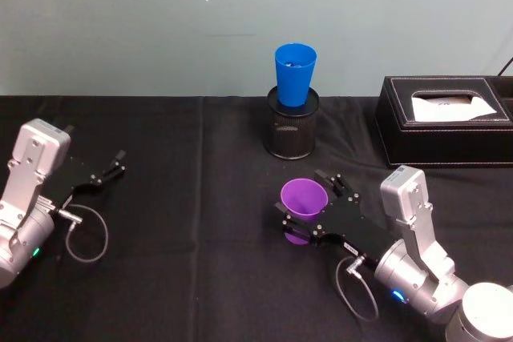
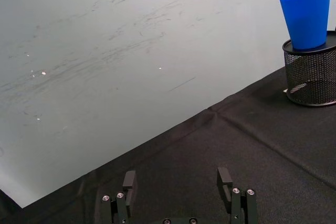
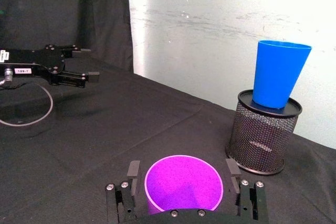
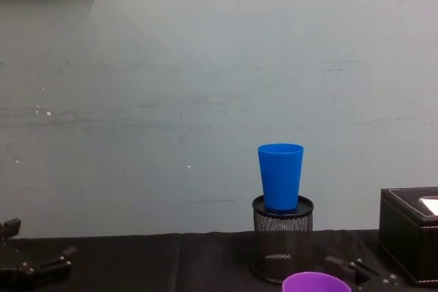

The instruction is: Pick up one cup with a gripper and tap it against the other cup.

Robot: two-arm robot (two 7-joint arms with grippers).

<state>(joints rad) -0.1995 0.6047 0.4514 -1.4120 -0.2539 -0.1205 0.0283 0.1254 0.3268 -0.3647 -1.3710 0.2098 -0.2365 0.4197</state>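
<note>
On the black bench, we see our right gripper with jaws apart around the purple cup, so next we squeeze, lift, and tap the blue cup.

Even, soft indoor light, sharp focus throughout; the black tablecloth swallows shadows, no glare.

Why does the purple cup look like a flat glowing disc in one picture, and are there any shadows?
Right wrist view: looking at a slant into the purple plastic tumbler, even light flattens its inside. Head view: its tapered wall shows between the right gripper's fingers; shadows vanish on the black tablecloth. Chest view: the bright blue plastic tumbler shows soft shading.
</note>
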